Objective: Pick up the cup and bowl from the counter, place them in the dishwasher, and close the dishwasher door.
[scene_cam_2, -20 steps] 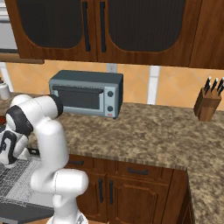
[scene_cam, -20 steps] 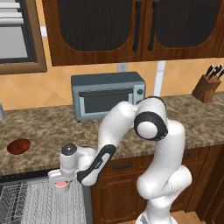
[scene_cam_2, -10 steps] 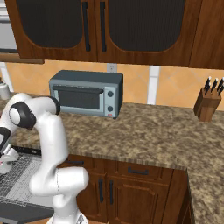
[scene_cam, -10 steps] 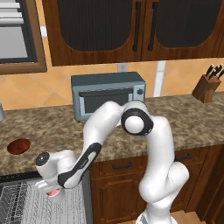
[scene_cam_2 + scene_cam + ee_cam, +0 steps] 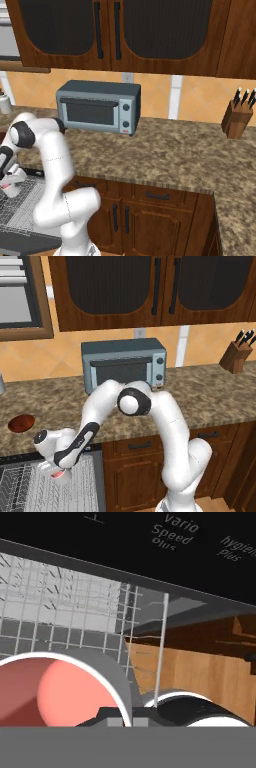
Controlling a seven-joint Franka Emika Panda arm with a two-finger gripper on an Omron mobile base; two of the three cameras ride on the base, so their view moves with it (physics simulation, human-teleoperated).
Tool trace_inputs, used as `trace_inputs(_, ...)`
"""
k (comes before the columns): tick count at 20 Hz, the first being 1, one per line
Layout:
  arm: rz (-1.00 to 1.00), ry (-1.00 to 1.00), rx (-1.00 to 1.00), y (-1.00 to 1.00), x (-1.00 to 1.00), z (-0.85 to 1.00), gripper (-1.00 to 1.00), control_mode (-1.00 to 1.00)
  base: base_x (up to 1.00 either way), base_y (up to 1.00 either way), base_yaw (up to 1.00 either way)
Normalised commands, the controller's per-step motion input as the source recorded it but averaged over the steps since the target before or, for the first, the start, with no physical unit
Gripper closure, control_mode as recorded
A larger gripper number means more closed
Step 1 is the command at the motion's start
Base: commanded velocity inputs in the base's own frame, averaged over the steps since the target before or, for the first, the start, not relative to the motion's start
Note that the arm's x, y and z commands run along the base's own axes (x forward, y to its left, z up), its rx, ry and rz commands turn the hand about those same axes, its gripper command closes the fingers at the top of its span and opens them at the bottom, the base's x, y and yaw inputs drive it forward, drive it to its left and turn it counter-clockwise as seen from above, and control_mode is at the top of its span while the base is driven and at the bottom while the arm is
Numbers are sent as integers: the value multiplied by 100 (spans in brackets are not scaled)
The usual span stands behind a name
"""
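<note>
In the hand view the cup [image 5: 60,692] sits right at the fingers with its pink-red inside facing the camera, and the gripper [image 5: 59,472] appears closed on it, holding it just above the white-grey wire rack of the open dishwasher [image 5: 35,491]. Behind the arm, the bowl [image 5: 21,423] rests on the counter [image 5: 210,401] well to the left. Farther back stand a grey toaster oven [image 5: 123,364] and, off to the right, a knife block [image 5: 238,354]
</note>
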Motion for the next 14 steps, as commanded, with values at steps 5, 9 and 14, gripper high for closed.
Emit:
trace_inputs(5, 1, 0, -1, 1, 27, -86, 100, -100, 0, 0, 0)
trace_inputs(9, 4, 0, 0, 7, 16, -79, 100, -100, 0, 0, 0)
trace_inputs(14, 3, 0, -1, 15, 45, -60, 100, -100, 0, 0, 0)
